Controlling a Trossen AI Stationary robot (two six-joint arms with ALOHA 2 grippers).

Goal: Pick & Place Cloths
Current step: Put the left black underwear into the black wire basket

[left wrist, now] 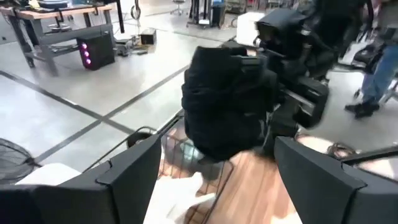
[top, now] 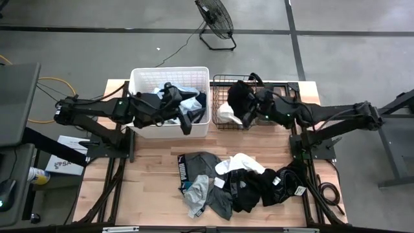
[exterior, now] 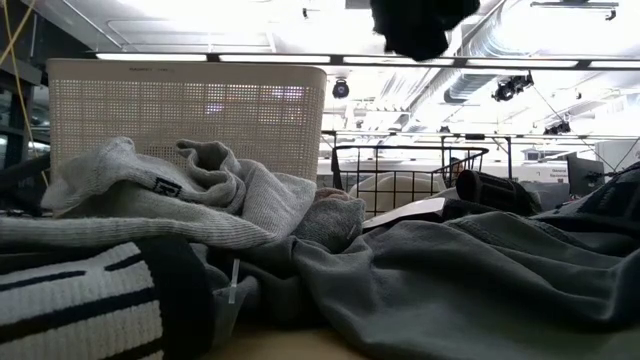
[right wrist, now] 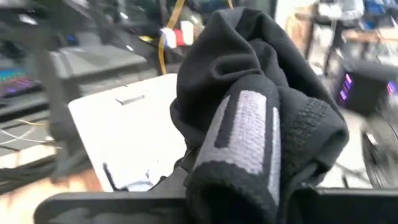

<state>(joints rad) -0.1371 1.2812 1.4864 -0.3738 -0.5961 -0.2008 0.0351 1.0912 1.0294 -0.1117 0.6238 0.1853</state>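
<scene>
The black cloth [top: 240, 98] hangs from our right gripper [top: 253, 102], clamped on it, above the wire basket [top: 220, 81] at upper centre; our left gripper [top: 183, 118] stands wide over the white tub [top: 169, 72].

Grey, black and white cloths [top: 236, 184] lie heaped on the front of the bench [top: 155, 168]; one black cloth [right wrist: 261, 118] hangs bunched above the wire basket [top: 223, 97].

White tub [top: 140, 76] beside wire basket [top: 220, 81] on the table [top: 150, 169]; fan [top: 215, 18] beyond.
</scene>
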